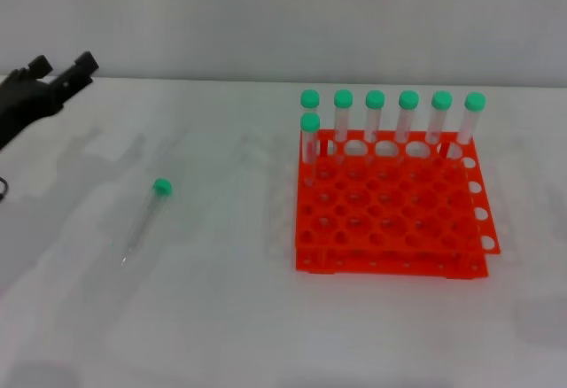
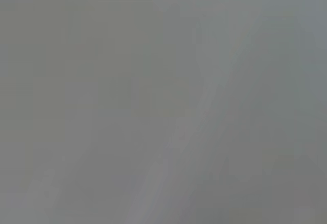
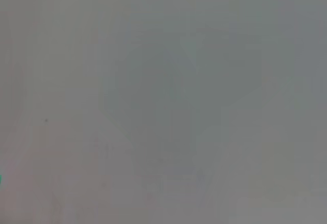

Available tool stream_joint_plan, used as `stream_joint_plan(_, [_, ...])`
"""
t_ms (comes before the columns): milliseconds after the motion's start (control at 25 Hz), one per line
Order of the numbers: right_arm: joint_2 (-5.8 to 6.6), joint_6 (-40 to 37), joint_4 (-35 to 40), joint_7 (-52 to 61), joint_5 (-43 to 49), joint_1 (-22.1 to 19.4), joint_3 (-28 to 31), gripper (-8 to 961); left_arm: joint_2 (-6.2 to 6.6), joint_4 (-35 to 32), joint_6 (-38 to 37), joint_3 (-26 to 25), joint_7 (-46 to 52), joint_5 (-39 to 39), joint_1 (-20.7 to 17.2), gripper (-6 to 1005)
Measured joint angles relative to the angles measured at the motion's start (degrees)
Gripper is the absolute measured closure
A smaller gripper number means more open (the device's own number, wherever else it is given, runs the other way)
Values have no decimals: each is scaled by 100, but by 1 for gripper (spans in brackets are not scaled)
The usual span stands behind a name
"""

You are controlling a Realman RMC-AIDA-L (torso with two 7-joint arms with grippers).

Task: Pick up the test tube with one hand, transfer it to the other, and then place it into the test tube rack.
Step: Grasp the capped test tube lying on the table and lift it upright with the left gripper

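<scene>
A clear test tube [image 1: 146, 217] with a green cap lies flat on the white table at the left, its tip toward me. The orange-red test tube rack [image 1: 390, 211] stands at the right, with several green-capped tubes [image 1: 408, 118] upright along its far row and one in the second row at the left. My left gripper [image 1: 71, 73] is a black gripper at the far left edge, raised above the table and well away from the lying tube. My right gripper is out of view. Both wrist views show only plain grey surface.
The white table [image 1: 230, 317] spreads around the tube and the rack. A pale wall runs along the back of the table.
</scene>
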State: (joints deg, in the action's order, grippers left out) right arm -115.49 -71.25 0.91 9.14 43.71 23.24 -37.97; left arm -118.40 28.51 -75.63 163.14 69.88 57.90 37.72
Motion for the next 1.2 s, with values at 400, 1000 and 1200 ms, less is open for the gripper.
stream_joint_plan(400, [4, 49, 153, 12, -34, 105, 9, 220, 274, 2245, -973, 3, 3396, -2701, 998, 108])
stream_joint_plan(1000, [18, 77, 438, 19, -314, 75, 9, 221, 782, 2523, -1439, 16, 5761, -7839, 2717, 109])
stream_joint_plan(1200, [18, 80, 438, 19, -314, 87, 0, 220, 743, 1901, -1193, 16, 6038, -8406, 2891, 109])
